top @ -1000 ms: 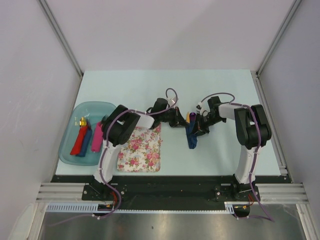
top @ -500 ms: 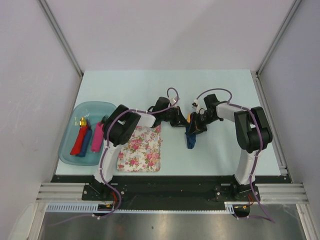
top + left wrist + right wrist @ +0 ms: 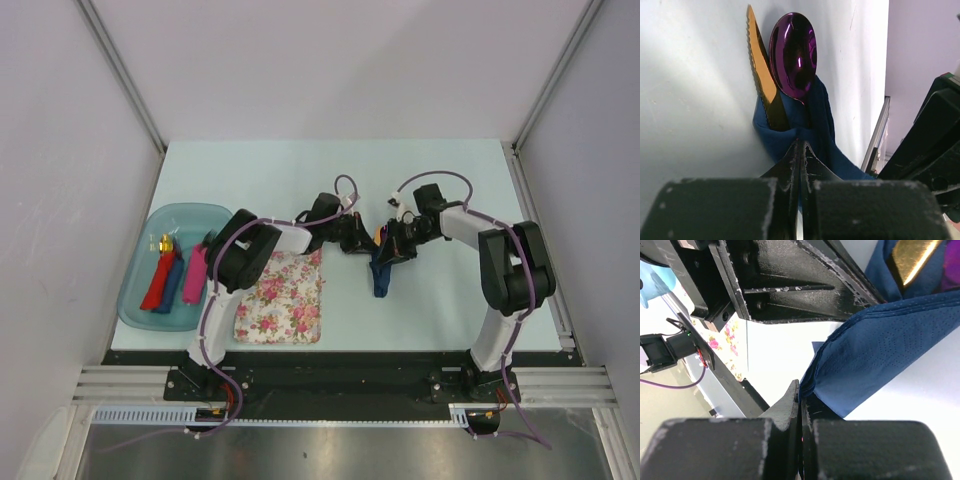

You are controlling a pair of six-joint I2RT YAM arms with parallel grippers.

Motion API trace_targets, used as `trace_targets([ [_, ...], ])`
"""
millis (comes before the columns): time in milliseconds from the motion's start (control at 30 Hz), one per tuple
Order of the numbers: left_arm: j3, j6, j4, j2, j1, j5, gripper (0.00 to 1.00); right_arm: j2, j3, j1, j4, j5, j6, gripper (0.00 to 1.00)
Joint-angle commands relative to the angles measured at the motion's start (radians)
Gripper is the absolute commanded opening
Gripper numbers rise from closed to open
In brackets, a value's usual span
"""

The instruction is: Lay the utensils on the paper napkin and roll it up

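Note:
The navy paper napkin (image 3: 382,274) lies mid-table, folded around the two utensils. In the left wrist view the purple spoon (image 3: 793,52) and the gold serrated utensil (image 3: 762,80) stick out of the napkin (image 3: 812,125). My left gripper (image 3: 801,145) is shut on a napkin fold just below them; it also shows in the top view (image 3: 366,243). My right gripper (image 3: 800,392) is shut on the napkin's edge (image 3: 875,360), and the gold utensil (image 3: 916,257) peeks out at top right. In the top view the right gripper (image 3: 388,250) sits against the napkin's right side, close to the left one.
A pink-and-white floral mat (image 3: 283,297) lies left of the napkin. A teal tray (image 3: 140,305) at the far left holds chunky red, blue and pink pieces. Both arms meet over the table's middle, nearly touching.
The right arm's elbow has swung further right and back while its gripper stays at the napkin. The napkin bundle has drawn slightly narrower. The left arm is almost still.

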Motion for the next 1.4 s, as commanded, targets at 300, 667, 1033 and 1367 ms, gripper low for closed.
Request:
trace_targets([
  [300,0.033,0.101,-0.183,0.02,-0.014,-0.11,0.0,0.003,-0.026,0.049,0.037,0.032,-0.038,0.0],
  [667,0.04,0.108,-0.203,0.018,-0.018,-0.12,0.0,0.058,-0.099,0.063,0.123,0.035,-0.003,0.0],
  [1033,-0.059,0.042,-0.054,-0.101,0.023,-0.097,0.01,0.125,-0.124,0.023,0.175,0.0,0.014,0.03],
  [1367,-0.133,0.066,-0.039,-0.228,0.052,-0.094,0.09,0.153,-0.113,-0.012,0.18,-0.034,0.027,0.31],
])
